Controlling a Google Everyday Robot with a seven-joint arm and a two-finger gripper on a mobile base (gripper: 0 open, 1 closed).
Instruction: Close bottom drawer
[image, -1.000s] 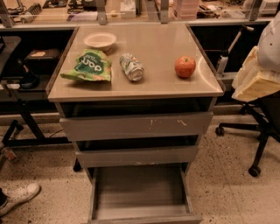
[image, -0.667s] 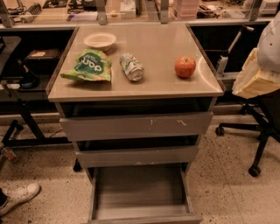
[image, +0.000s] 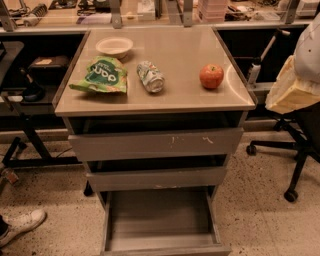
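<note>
**Bottom drawer stands open; pincer off to the right**

Camera view: the bottom drawer (image: 160, 222) is pulled out toward the near edge of the scene. Its shallow grey tray is bare inside and its plain front lip is almost cut off by the lower border. Above it sit the middle drawer front (image: 156, 178) and the wide top drawer front (image: 155, 144) with white scratch marks. Both are far less extended.

On the desk (image: 175, 97) lie a white bowl (image: 114, 46) at the far left, a green snack bag (image: 101, 75) near it, a tipped can (image: 150, 76) in the middle and a red apple (image: 211, 76) to the right.

The pincer (image: 291, 94) appears to be the tan wedge under the white arm shell at the right edge. It is above the desk top and well apart from the drawer. Whether it is apart or together, I cannot tell.

A wheeled chair base (image: 295, 150) stands just beyond it, and a white shoe (image: 20, 226) rests on the floor at the near left.

The task looks not yet begun. To close the drawer well, the pincer should drop low and come round to the near side of the front lip. It should meet the lip near its middle and push straight toward the far side, along the rails. An off-centre push could skew the tray and jam it. The descent should stay clear of the desk corner and the chair.
</note>
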